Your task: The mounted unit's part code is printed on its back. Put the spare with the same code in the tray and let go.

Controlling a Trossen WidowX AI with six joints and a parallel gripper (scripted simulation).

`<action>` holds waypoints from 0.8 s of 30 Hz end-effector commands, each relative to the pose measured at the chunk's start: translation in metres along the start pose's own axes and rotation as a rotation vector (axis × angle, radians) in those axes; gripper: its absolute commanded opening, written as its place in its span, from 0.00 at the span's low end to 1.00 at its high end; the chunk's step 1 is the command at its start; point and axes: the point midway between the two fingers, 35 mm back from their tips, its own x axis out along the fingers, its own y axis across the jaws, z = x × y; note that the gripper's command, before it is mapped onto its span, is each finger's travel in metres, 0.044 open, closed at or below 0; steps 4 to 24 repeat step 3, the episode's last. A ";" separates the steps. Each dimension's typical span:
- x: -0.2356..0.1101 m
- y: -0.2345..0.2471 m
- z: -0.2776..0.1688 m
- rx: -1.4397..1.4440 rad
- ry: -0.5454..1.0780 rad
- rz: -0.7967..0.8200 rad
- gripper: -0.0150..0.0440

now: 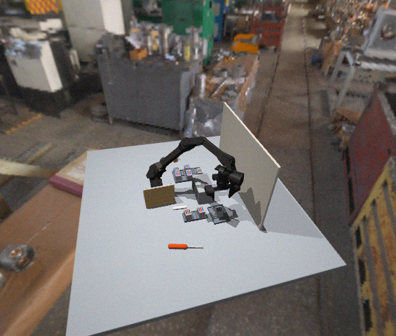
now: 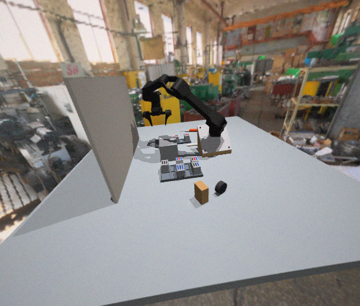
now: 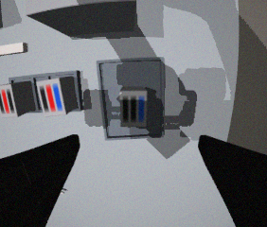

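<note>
Wide-open and holding nothing, the gripper hangs above the tray. Inside that tray sits the spare, striped black, black, blue; beside the tray stands a rack with two more spares.

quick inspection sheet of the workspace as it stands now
surface: pale grey table, tall beige panel standing on it
job's things: spare with two black stripes and one blue lying in the tray; two spares in the rack beside it; another rack of five
clutter: orange screwdriver, brown block, black roll, white stick
grippers: gripper open, empty, raised above the tray
cables: nothing seen
surroundings: blurred factory hall
</note>
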 end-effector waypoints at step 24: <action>0.000 0.000 0.000 0.001 0.001 -0.002 1.00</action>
